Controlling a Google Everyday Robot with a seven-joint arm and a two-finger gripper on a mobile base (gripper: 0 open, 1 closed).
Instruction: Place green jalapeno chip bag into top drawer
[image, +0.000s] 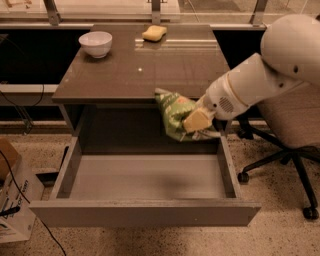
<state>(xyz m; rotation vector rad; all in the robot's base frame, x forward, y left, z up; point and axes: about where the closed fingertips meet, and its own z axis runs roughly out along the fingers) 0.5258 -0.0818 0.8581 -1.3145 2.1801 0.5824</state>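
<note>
My gripper (200, 121) clamped on green jalapeno chip bag (171, 111), hanging above top drawer (145, 176) around its 1 o'clock corner. I'd drop lower, nudge toward 7 o'clock, then release near floor.

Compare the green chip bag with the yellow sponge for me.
The green jalapeno chip bag is crinkly and hangs in the gripper over the open top drawer; the yellow sponge is a smooth block lying near the table's far edge. The bag looks larger than the sponge.
</note>
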